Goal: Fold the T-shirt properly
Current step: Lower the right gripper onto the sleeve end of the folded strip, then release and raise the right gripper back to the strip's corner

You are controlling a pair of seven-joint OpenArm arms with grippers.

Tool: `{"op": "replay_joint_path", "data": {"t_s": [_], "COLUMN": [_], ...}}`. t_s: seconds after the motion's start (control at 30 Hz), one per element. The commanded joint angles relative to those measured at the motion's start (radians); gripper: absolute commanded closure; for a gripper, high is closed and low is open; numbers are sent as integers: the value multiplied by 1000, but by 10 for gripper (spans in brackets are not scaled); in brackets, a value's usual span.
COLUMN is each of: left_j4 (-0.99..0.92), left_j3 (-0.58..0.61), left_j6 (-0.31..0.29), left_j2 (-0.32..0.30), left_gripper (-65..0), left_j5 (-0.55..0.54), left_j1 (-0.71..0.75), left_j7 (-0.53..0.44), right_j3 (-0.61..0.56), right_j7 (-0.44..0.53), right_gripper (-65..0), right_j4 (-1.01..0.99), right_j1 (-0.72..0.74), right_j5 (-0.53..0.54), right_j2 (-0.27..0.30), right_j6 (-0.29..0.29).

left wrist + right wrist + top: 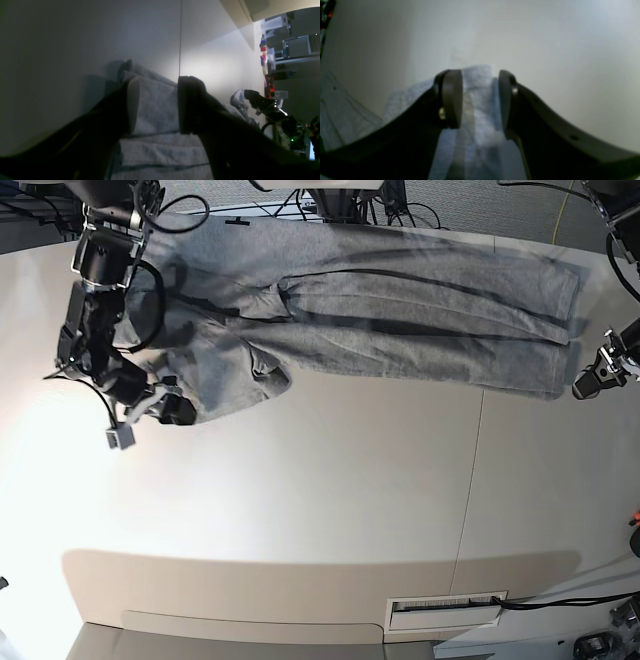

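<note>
Both claws, left claw (153, 105) and right claw (480, 98), are part open near the T-shirt (400, 310).

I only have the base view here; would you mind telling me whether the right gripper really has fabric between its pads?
Observer: Not yet. The right wrist view shows the right gripper part open over the edge of the T-shirt.
Operator: Thank you. And the left one, at my right edge?
Observer: The left gripper hovers part open, holding nothing, with hem lines showing below its fingers.
Operator: Is there lettering near either gripper?
Observer: None shows in either wrist view; only plain grey fabric.
</note>
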Motion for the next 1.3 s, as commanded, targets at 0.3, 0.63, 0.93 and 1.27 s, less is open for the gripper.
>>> {"op": "replay_joint_path", "data": {"t_s": [0.3, 0.63, 0.93, 1.27], "left_j4": [14, 14, 14, 14], "left_j3": [-8, -8, -8, -8], "left_j6": [-5, -5, -5, -5], "left_j2": [-33, -33, -33, -33], "left_gripper": [-265, -265, -265, -265], "left_j5": [-29, -29, -30, -37], "left_j1": [-13, -13, -13, -13], "left_j7": [-7, -8, -11, -11], "right_j3": [-7, -7, -9, -69], "right_j7": [-177, -340, -355, -356], "right_gripper": [0, 0, 0, 0], "right_j4": [13, 433, 828, 898], "right_j1": [0, -156, -441, -600], "right_j5": [58, 137, 193, 230], "right_j2": [-43, -70, -162, -179], "right_j6": [-6, -6, -6, -6]}}
